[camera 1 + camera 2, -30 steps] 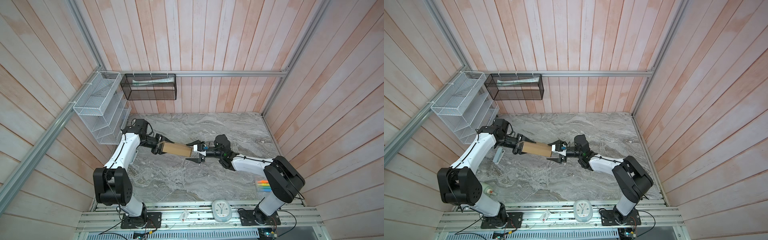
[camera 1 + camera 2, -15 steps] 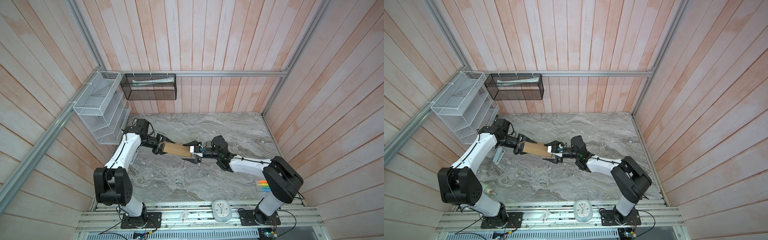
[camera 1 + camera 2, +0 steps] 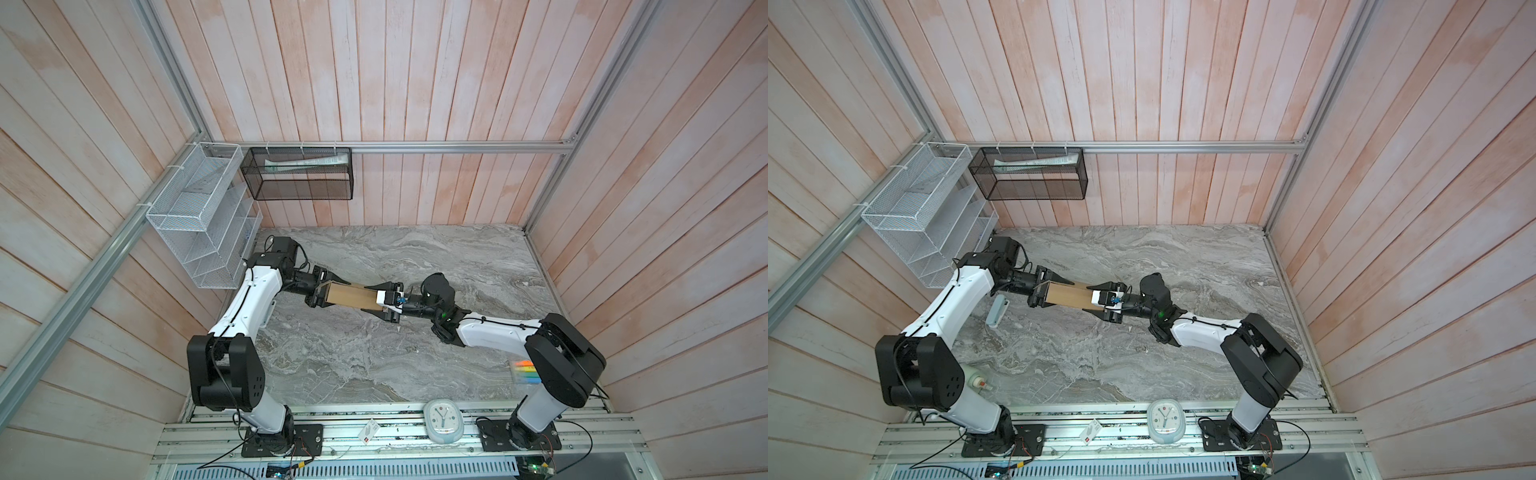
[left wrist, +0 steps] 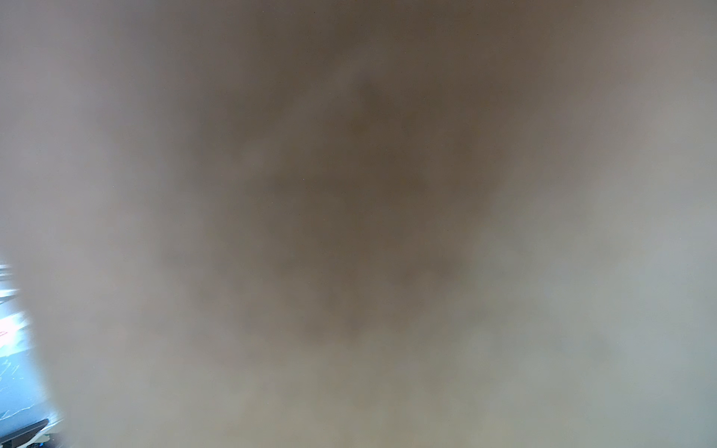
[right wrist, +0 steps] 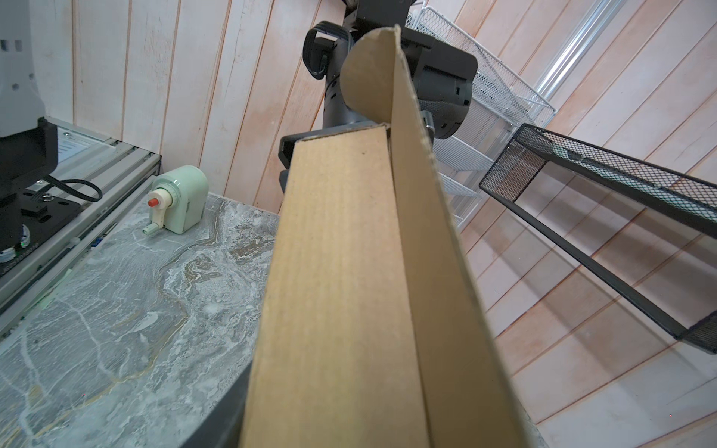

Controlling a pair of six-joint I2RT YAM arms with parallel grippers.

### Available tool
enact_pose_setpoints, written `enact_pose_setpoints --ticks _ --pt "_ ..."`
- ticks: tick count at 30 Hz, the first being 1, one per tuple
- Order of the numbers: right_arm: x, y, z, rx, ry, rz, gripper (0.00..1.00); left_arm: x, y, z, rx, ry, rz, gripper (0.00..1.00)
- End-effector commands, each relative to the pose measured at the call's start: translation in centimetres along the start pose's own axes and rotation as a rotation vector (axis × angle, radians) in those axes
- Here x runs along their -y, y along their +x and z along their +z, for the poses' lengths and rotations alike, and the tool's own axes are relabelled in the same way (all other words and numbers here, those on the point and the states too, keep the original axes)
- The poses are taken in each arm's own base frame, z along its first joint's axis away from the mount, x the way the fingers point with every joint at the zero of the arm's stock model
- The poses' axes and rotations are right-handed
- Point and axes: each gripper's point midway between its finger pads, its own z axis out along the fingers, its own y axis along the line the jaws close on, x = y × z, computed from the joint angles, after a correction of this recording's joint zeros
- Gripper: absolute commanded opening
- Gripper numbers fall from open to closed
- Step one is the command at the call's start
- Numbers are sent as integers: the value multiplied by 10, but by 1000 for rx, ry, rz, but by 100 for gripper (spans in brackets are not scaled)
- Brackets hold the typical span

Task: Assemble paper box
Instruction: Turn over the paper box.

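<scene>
Left arm (image 3: pixel 253 307), right arm (image 3: pixel 494 334) outstretched inward (paper box (image 3: pixel 351 296) between)

The paper box (image 3: pixel 349 296) was plain, unprinted brown with faint ribbing, the counter (image 3: pixel 374 365) grey marble streaked with white and tan veins, and the wall planks (image 3: pixel 415 83) pale, washed pink and white. The left arm (image 3: pixel 249 307) and right arm (image 3: pixel 494 334) were white with black joints; the wire rack (image 3: pixel 183 216) was white mesh, the basket (image 3: pixel 299 191) black mesh. The pencil sharpener (image 5: pixel 180 201) was mint green with a red knob.
</scene>
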Motion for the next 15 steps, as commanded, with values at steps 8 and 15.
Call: enact_pose_setpoints --ticks 8,15 --pt "-6 0 7 1 3 -17 49 2 8 6 -33 14 34 26" --pt "-6 1 5 -9 5 -26 44 7 8 7 -48 40 56 33"
